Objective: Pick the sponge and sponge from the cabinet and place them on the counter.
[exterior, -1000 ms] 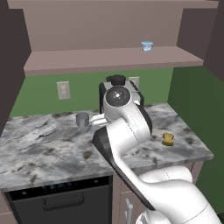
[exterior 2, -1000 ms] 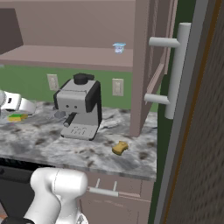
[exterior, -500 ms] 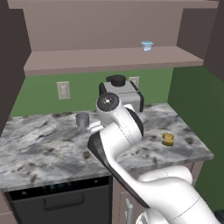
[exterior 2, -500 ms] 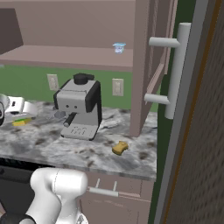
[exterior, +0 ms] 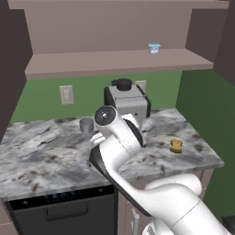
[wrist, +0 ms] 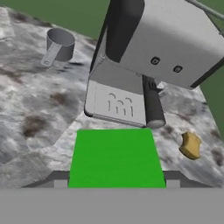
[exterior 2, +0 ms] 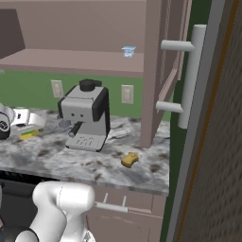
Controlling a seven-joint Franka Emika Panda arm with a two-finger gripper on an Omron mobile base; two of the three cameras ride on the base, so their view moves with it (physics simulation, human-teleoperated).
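Closest in the hand view, the bright green sponge block with a yellow layer (wrist: 116,158) sat right between the 2 finger tips of the gripper (wrist: 114,180). The jaws stood about halfway apart, pressed on the block's 2 sides, so the gripper held it. It hung over the grey-and-white marble counter (wrist: 30,109).

This sponge looked soft, light and squashy. A gentle squeeze across its flat sides, near the middle, should be enough.

A bit farther stood the grey box-shaped coffee machine (wrist: 153,52), with a small grey metal cup (wrist: 59,43) off to its side.

The tan-yellow sponge block (exterior: 176,145) lay on the counter beside the machine, near the edge.

Farthest up, the mauve-brown wall cabinet (exterior: 110,62) stood open, with a small white cup with a blue rim (exterior: 153,48) on its shelf.
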